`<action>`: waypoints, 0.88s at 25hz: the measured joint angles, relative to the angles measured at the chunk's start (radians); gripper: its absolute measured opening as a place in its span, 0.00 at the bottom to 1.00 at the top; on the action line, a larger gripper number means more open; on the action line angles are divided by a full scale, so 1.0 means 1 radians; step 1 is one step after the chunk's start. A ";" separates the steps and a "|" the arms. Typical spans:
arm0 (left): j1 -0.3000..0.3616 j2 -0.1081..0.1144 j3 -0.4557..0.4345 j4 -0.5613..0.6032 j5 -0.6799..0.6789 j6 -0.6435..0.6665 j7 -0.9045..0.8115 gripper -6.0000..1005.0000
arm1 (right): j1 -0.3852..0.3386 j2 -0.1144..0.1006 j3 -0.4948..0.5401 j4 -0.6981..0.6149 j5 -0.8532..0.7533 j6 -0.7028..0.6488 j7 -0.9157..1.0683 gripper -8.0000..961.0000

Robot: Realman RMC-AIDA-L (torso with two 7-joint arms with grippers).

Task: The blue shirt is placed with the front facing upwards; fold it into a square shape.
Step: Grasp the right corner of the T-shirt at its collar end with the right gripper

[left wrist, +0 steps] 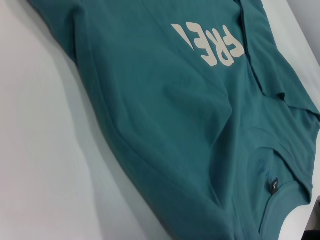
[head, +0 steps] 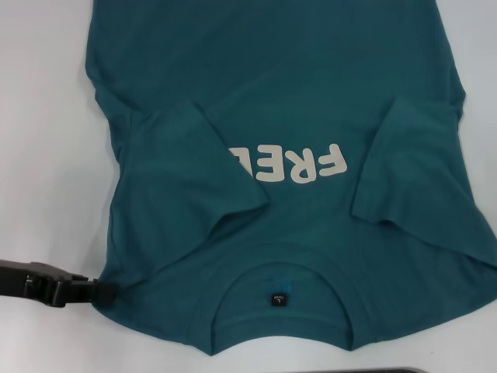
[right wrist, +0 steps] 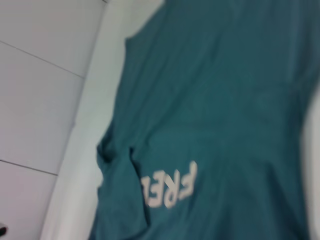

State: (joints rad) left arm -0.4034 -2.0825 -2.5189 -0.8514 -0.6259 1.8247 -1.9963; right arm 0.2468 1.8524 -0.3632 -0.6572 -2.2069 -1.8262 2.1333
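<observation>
The blue shirt lies flat on the white table with its front up and the collar nearest me. Both short sleeves are folded inward; the left one covers the end of the cream "FREE" lettering. A small black neck label shows inside the collar. My left gripper is low over the table, its black tip touching the shirt's left shoulder edge. The left wrist view looks along that shoulder toward the lettering. The right wrist view shows the shirt from farther off. My right gripper is out of view.
White table surrounds the shirt on the left and along the near edge. A thin dark strip shows at the bottom edge of the head view. The right wrist view shows a pale panelled floor beside the table.
</observation>
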 joint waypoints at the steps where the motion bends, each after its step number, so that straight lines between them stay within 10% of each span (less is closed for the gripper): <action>1: 0.000 -0.001 0.000 0.001 0.000 -0.001 0.003 0.09 | -0.007 0.000 0.000 -0.001 -0.014 -0.002 0.007 0.95; 22: 0.011 -0.003 0.000 -0.004 0.006 -0.010 0.010 0.08 | -0.007 0.024 -0.008 0.048 -0.156 0.018 0.014 0.93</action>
State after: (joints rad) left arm -0.3923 -2.0854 -2.5188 -0.8549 -0.6196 1.8146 -1.9864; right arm 0.2395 1.8765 -0.3711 -0.6087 -2.3631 -1.8084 2.1468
